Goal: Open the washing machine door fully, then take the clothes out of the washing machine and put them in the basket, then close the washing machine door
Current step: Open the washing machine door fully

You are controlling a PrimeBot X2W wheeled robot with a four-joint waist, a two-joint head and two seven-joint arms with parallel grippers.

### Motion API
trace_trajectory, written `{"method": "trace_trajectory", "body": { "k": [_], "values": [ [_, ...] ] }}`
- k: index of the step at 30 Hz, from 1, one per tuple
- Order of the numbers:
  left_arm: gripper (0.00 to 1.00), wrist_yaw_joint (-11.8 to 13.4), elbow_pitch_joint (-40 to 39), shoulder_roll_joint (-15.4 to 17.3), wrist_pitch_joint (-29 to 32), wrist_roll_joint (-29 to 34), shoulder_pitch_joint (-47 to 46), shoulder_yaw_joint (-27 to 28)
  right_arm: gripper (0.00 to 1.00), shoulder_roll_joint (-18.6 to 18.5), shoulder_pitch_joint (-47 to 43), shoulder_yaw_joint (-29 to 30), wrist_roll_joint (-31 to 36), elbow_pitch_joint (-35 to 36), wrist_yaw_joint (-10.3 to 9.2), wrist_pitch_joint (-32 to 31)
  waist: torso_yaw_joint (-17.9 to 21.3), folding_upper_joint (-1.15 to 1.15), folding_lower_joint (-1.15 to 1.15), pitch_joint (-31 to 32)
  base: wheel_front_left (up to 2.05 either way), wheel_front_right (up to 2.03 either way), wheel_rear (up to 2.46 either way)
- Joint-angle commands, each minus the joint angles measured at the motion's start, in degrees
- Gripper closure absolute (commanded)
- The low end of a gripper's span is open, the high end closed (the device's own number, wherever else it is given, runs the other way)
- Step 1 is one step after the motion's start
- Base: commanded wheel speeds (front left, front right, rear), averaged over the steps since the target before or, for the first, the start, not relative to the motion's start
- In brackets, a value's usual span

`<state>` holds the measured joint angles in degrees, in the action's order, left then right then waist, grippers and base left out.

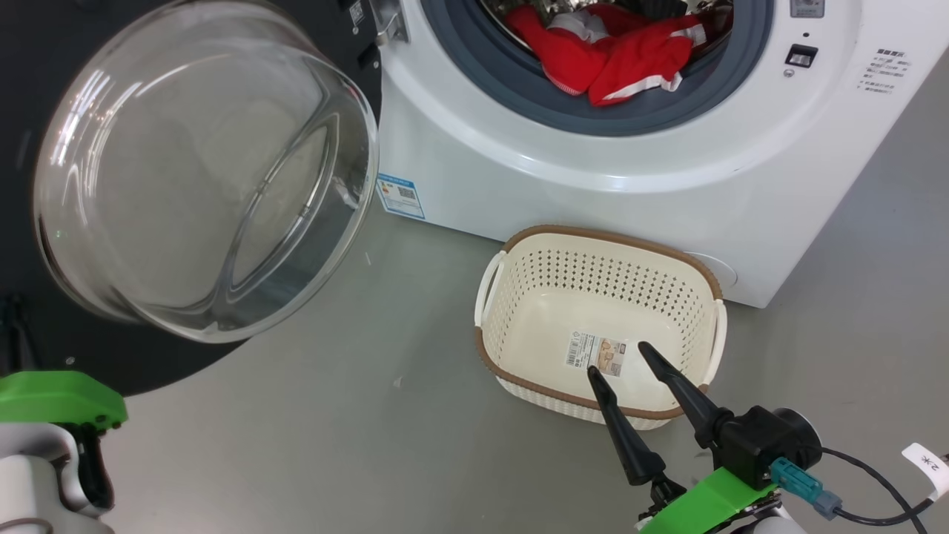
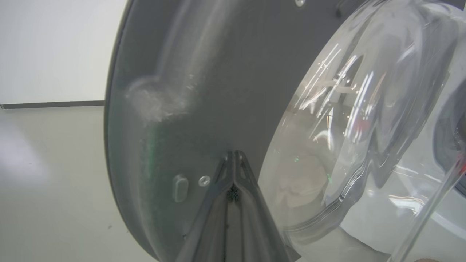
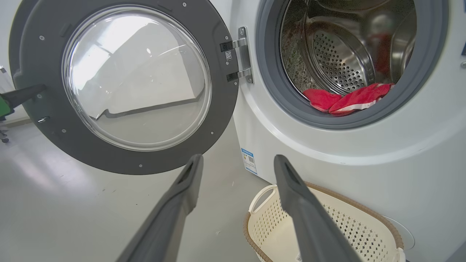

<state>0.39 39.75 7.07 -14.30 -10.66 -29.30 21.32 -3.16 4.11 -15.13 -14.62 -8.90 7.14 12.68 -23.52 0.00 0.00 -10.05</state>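
Note:
The washing machine (image 1: 563, 200) stands with the washing machine door (image 1: 200, 170) swung wide open to its left, glass bowl facing out. The clothes (image 1: 615, 52), red with white trim, lie at the front of the steel drum (image 3: 338, 62), partly over the grey rubber ring. The basket (image 1: 608, 239) sits on the floor in front of the machine with nothing in it but its paper label. My right gripper (image 1: 618, 359) hangs open over the basket's near rim, fingers pointing toward the machine. My left gripper (image 2: 234, 157) is shut, its tips against the dark inner rim of the door (image 2: 204, 72) beside the glass.
Grey floor (image 1: 371, 415) stretches between the door and the basket. A blue sticker (image 1: 400, 196) marks the machine's lower left front. The door hinge (image 3: 242, 54) is at the opening's left side. A black cable (image 1: 875, 482) trails from my right wrist.

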Motion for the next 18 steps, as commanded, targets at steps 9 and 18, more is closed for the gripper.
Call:
{"method": "trace_trajectory", "body": {
  "k": [9, 18],
  "values": [
    [0.0, -1.3, -10.9, 0.0, -0.7, 1.4, 2.3, 2.9, 0.0, 0.3, 2.4, -0.3, -3.2, -0.3, 0.35, 1.9, 1.5, 0.0, 0.0, 2.7, 0.0, 0.0, 0.0],
    [0.0, -5.9, -23.2, -2.9, -0.4, -2.7, 5.7, -0.3, 0.0, 0.3, 2.3, 2.7, -4.4, -0.5, 0.35, 2.3, 4.1, 0.0, 0.0, 5.4, 0.0, 0.0, 0.0]
  ]
}}
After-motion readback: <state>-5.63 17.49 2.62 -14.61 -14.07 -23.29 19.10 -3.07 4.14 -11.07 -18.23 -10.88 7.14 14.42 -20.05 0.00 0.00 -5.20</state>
